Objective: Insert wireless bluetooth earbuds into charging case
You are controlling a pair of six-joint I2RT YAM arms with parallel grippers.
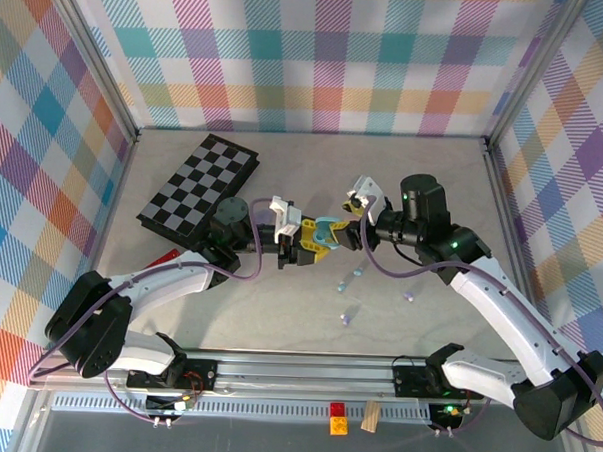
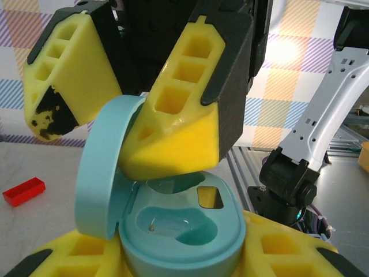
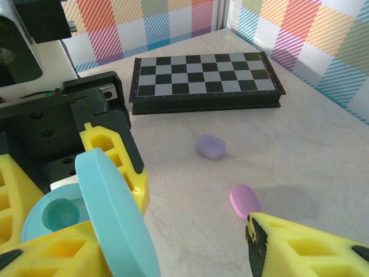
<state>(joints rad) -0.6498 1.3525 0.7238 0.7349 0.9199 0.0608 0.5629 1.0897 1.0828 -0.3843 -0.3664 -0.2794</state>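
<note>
1. Above the middle of the table, your left gripper [image 1: 316, 239] is closed on the base of the light blue charging case [image 2: 184, 231]. Its lid [image 2: 104, 167] stands open, and both wells look empty.
2. Your right gripper [image 1: 349, 231] has its jaws apart around that lid. One finger touches the inner face and the other stands off it.
3. The earbuds [image 1: 349, 315] lie loose on the table [image 1: 277, 325], on the near side of the case, between the two arms and well apart from both grippers.
4. I judge they are very light, hard and slippery, so they will skid or roll if you push them. Take one across its body with a gentle close, so that the stem stays free to go into the well.
5. The surface is pale, smooth and flat, so it gives little friction. A chessboard [image 1: 198, 186] lies far left with a red tray [image 2: 23, 190] near it, and plaid walls close the room at the far side, left and right.
</note>
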